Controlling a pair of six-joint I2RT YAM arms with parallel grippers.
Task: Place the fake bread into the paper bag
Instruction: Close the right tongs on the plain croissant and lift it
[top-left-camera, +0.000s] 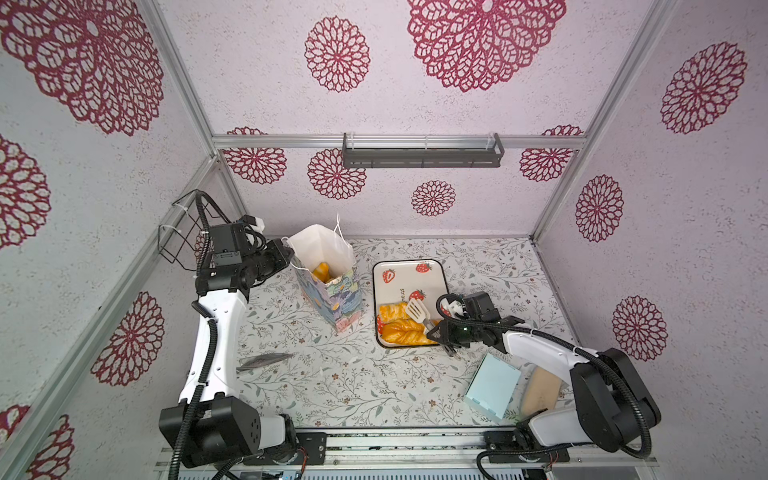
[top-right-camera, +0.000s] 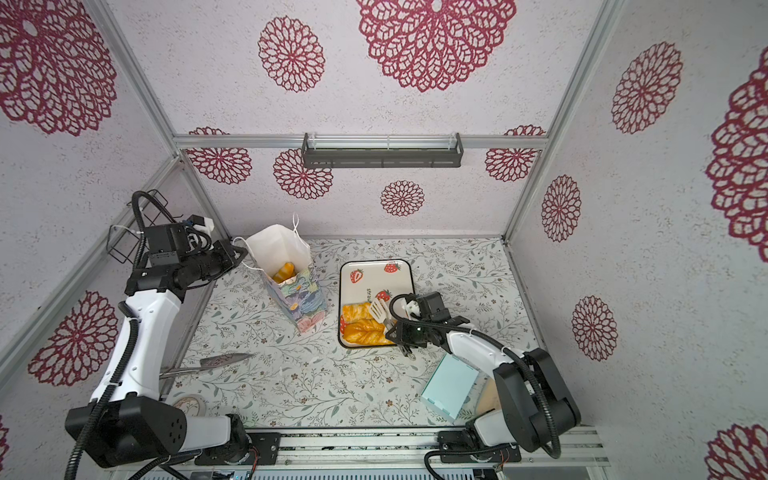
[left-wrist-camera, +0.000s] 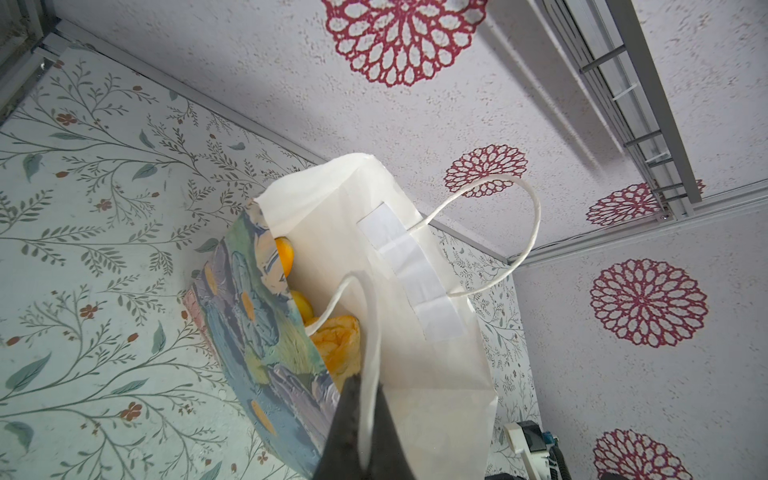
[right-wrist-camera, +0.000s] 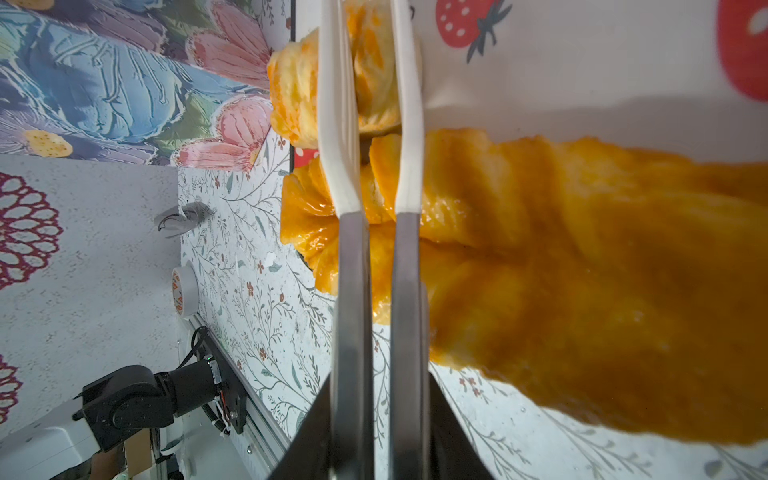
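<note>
The paper bag (top-left-camera: 332, 291) (top-right-camera: 299, 299) (left-wrist-camera: 257, 332) stands open at the back left, with fake bread (top-left-camera: 322, 272) (top-right-camera: 284, 270) (left-wrist-camera: 336, 345) inside. My left gripper (top-left-camera: 286, 255) (top-right-camera: 241, 253) (left-wrist-camera: 365, 399) is shut on the bag's white handle. A long braided loaf (top-left-camera: 405, 334) (top-right-camera: 365, 332) (right-wrist-camera: 540, 249) and a small pastry (top-left-camera: 392, 311) (top-right-camera: 356, 311) (right-wrist-camera: 374, 83) lie on the strawberry tray (top-left-camera: 409, 272) (top-right-camera: 376, 274). My right gripper (top-left-camera: 436, 328) (top-right-camera: 395, 328) (right-wrist-camera: 380, 395) is shut on tongs (top-left-camera: 417, 311) (top-right-camera: 380, 309) (right-wrist-camera: 351, 270). Their white tips are over the right end of the small pastry.
A light blue flat box (top-left-camera: 492, 386) (top-right-camera: 451, 386) and a beige flat piece (top-left-camera: 540, 392) lie at the front right under my right arm. A metal server (top-left-camera: 266, 359) (top-right-camera: 216, 361) and a tape roll (top-right-camera: 189, 405) (right-wrist-camera: 183, 286) lie front left. A wire basket (top-left-camera: 178, 232) hangs on the left wall.
</note>
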